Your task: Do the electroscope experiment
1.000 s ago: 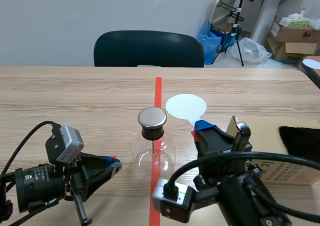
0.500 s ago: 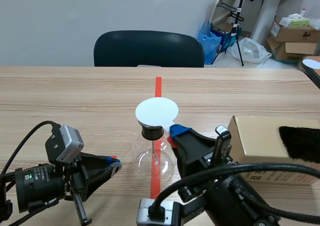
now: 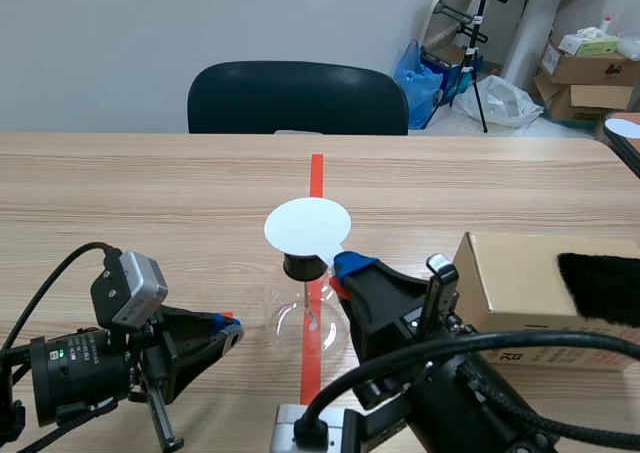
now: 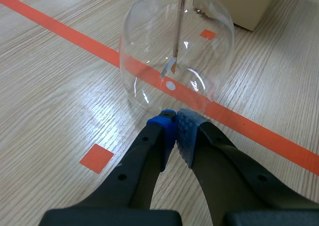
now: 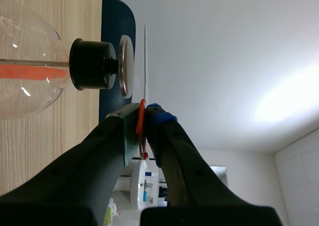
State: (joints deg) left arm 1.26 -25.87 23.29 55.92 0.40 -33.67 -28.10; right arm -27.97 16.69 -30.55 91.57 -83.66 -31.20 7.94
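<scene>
Between the earlier frames and this one, the right tool (image 3: 345, 268) had carried the white disc (image 3: 307, 227) from a place beside the electroscope (image 3: 305, 313) to a place directly over its top. The disc hid the metal plate that had shown a second before. The last half second added only a slight further shift toward the left arm's side. The left arm had kept its place.

**Right arm.** In the right wrist view the right tool (image 5: 142, 118) was clenched on the stem of the white disc (image 5: 145, 61), which appeared edge-on as a thin line. The disc stood parallel to the metal plate (image 5: 126, 66), just beside it, with a narrow gap visible between the two.

**Electroscope.** It stood upright on the counter (image 3: 150, 193), on the orange-red tape line (image 3: 316, 173) near the middle. The metal plate sat on a black stopper (image 5: 92, 65), which closed the neck of the glass flask (image 5: 25, 61). In the left wrist view a rod (image 4: 178, 21) ran down inside the flask (image 4: 149, 51). A small foil leaf (image 4: 168, 66) hung tilted at the rod's lower end.

**Left arm.** The left tool (image 3: 228, 330) lay low on the counter. Its blue pads (image 4: 183, 131) were closed together on nothing, and the tips pointed at the base of the flask from just short of it.

**Surroundings.** A cardboard box (image 3: 520, 293) lay on the counter on the right arm's side and carried a black furry pad (image 3: 600, 288). A dark chair (image 3: 297, 98) stood behind the far edge.
</scene>
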